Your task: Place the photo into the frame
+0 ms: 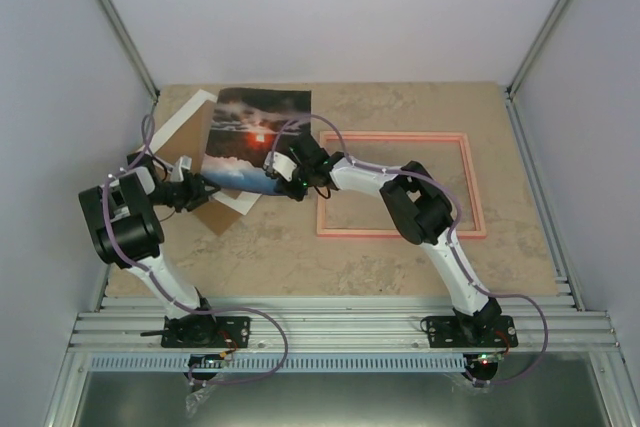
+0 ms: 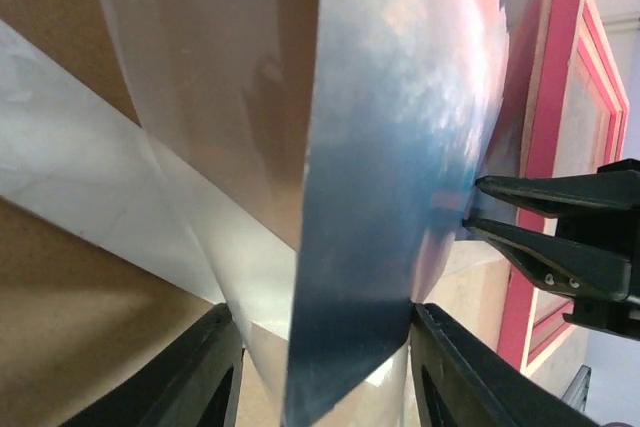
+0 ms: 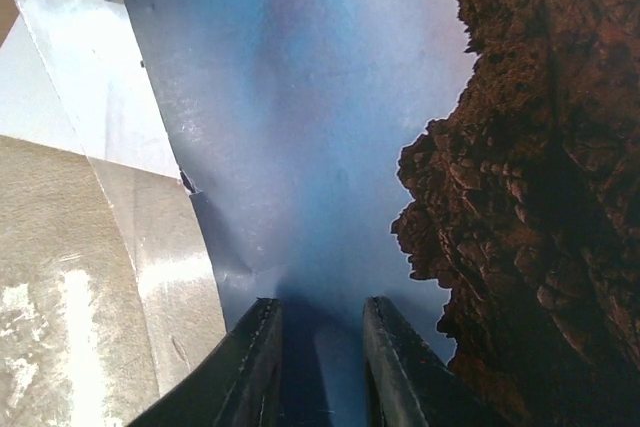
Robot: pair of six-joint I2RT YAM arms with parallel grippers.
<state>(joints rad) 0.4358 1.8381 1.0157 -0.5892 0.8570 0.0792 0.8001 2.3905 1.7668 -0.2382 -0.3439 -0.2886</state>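
On the table (image 1: 300, 257) the frame (image 1: 400, 233) lies flat toward the right edge, its long axis running left to right. The photo (image 1: 255, 137) is held up tilted near the far edge, just left of the frame. The right gripper (image 2: 478, 207) is open at the photo's near frame-side corner. The left gripper (image 2: 320, 322) straddles its bottom edge, jaws apart and unclamped. The frame lies rightward, nearer the right arm.
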